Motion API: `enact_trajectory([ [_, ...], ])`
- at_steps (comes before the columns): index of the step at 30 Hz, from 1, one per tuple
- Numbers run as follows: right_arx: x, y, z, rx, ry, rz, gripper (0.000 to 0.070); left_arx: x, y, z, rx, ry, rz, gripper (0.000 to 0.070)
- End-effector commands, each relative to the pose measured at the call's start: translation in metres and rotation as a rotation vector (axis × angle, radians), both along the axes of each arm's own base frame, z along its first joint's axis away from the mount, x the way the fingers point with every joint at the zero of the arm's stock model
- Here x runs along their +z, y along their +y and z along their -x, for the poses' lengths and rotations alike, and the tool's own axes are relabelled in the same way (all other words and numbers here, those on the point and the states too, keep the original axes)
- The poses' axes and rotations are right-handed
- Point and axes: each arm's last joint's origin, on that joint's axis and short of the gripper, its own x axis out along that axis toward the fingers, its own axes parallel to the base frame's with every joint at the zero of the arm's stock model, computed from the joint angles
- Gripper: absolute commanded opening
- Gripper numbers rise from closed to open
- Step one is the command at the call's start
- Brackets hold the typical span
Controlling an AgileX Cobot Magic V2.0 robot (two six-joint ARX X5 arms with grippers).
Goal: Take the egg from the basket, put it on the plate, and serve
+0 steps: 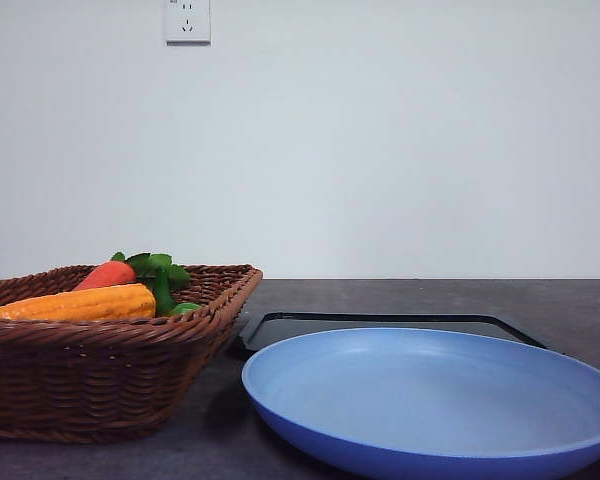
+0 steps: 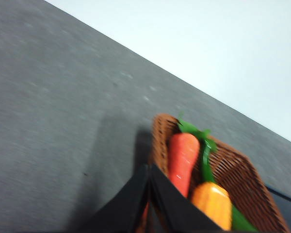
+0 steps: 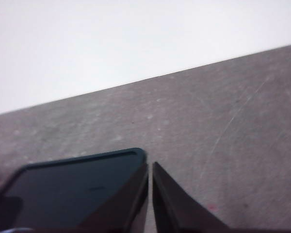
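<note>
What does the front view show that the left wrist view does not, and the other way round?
Front view alone: the light-blue plate, bare, and a wall socket. Left wrist view alone: the left gripper, its fingers pressed together above the basket's near end. Both share the wicker basket holding the carrot and corn cob, the black tray and the dark table. I cannot make out an egg in either.

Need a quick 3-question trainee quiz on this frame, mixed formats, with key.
1. True or false: the round light-blue plate already holds food.
2. Which lies in the dark brown woven wicker basket? A) the orange-red carrot and yellow-orange corn cob B) a banana C) a cup
3. Fill in: the flat black tray lies ___ the plate, seen from the front.

Key: 1 false; 2 A; 3 behind.
</note>
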Motion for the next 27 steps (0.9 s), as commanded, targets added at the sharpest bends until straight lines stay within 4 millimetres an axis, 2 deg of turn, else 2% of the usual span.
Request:
enact_trajectory([
  [1, 0.004, 0.0, 0.001, 0.001, 0.007, -0.082, 0.0, -0.004, -0.001, -0.001, -0.031, 0.014, 0.022, 0.0],
  [6, 0.021, 0.001, 0.006, 0.04, 0.037, -0.094, 0.0, 0.011, -0.002, 0.001, -0.059, 0.038, 0.022, 0.0],
  [14, 0.063, 0.002, 0.006, 0.042, 0.134, -0.08, 0.0, 0.045, -0.004, -0.007, -0.138, 0.099, -0.07, 0.0],
  [21, 0.097, 0.003, -0.01, 0.134, 0.252, -0.015, 0.0, 0.074, -0.007, -0.029, -0.275, 0.198, -0.157, 0.0],
  [27, 0.113, 0.005, -0.03, 0.241, 0.405, 0.005, 0.0, 0.094, -0.013, -0.054, -0.455, 0.318, -0.223, 0.0],
])
